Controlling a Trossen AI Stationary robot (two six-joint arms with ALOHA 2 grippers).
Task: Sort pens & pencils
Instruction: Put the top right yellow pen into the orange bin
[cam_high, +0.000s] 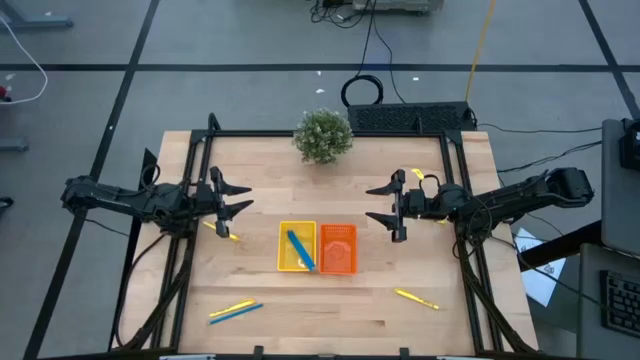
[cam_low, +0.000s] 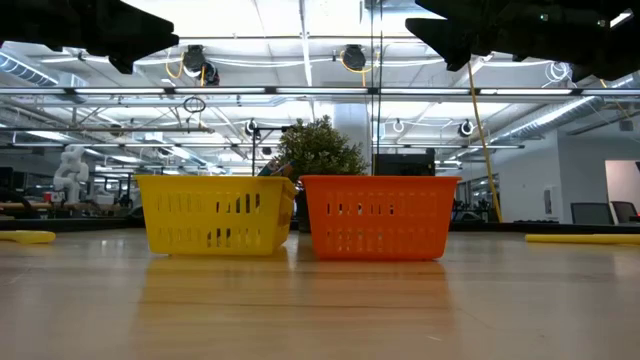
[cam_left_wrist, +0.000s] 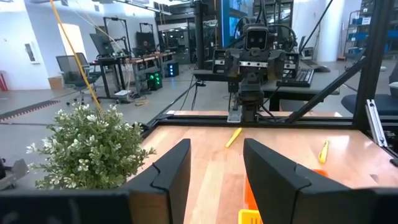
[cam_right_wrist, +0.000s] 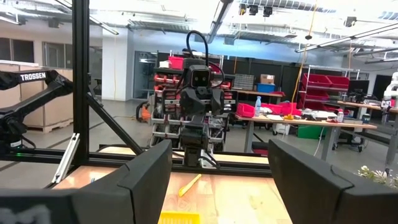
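Judged barely begun: only one stick sorted.

Left claw (cam_high: 243, 199) spread and empty, hovering over the left side of the worktop (cam_high: 300, 180). Just beneath it, a short yellow stick (cam_high: 222, 231) lying loose, partly covered by the claw from above. Near the front edge, a yellow and blue pair (cam_high: 235, 311) side by side, unsorted.

At centre, a blue pen (cam_high: 300, 250) lying slantwise in the yellow tray (cam_high: 284, 262). Orange tray (cam_high: 338, 250) touching it on the right, seemingly empty, though hard to confirm through the mesh.

Right claw (cam_high: 372, 203) spread wide, holding nothing, hovering right of the trays. Behind it, a far yellow stick (cam_high: 418, 178) half hidden by the arm; could not tell its full length. A front yellow stick (cam_high: 415, 298) loose near the front right.

Both arms cut off at the top of the low view.
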